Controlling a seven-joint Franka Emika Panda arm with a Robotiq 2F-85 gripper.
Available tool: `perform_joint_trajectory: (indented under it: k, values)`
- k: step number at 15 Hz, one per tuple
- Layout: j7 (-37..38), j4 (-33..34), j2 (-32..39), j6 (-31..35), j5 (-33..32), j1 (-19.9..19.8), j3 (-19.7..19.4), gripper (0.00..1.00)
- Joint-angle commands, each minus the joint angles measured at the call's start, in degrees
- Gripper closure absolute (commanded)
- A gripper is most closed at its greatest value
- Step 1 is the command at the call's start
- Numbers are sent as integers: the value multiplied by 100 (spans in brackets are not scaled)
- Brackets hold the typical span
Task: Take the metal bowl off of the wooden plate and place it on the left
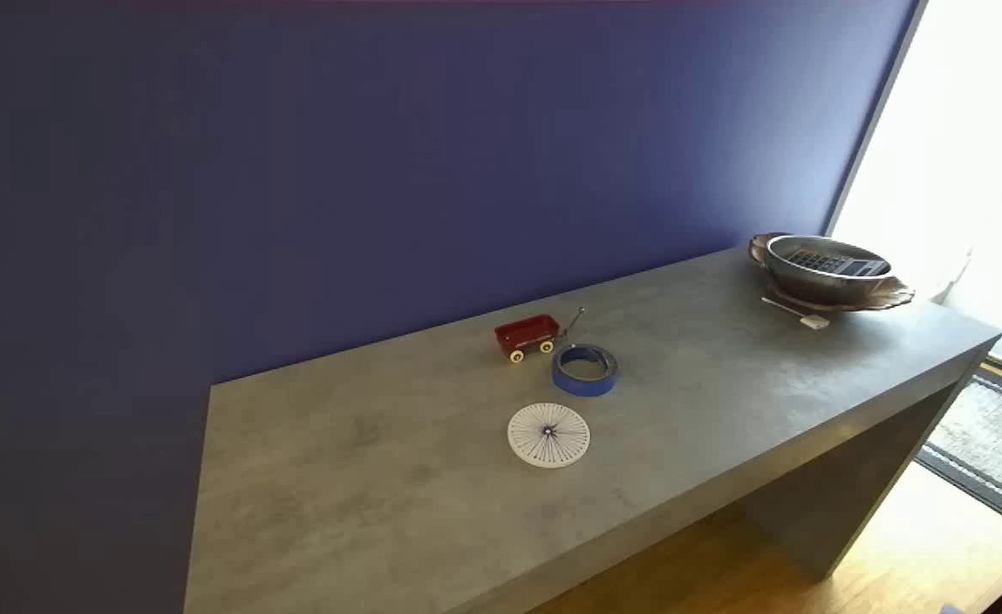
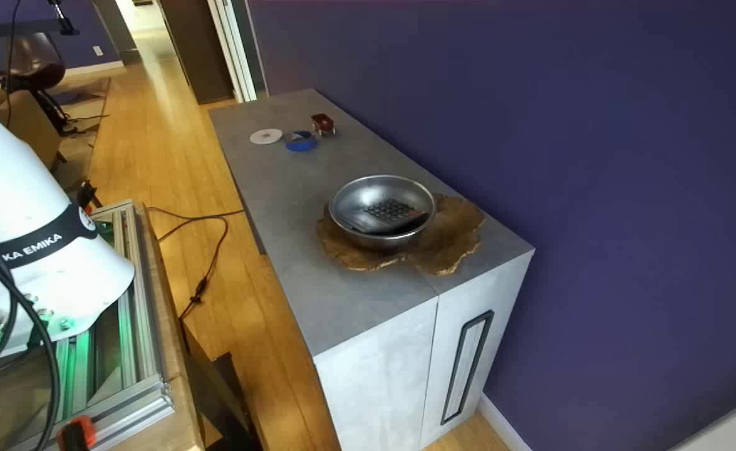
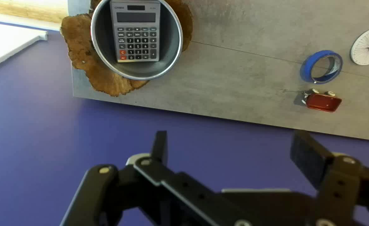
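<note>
The metal bowl is a round shiny steel bowl that sits on the wooden plate in both exterior views and in the wrist view. The wooden plate is brown with an irregular wavy rim and sticks out beyond the bowl. A grey calculator lies inside the bowl and also shows in both exterior views. My gripper is open with nothing between its fingers. It is out of view in both exterior views.
On the grey cabinet top are a red toy wagon, a blue tape roll and a white disc. A small white-ended stick lies near the plate. A purple wall borders the long side.
</note>
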Motion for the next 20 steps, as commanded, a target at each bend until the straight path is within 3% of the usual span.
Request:
perform_joint_trajectory:
  k: [1,18,20]
  values:
    - [-12,14,4,-13,16,-28,22,0]
    - [-11,14,3,-13,15,-28,22,0]
    - [188,38,132,-30,-124,-87,161,0]
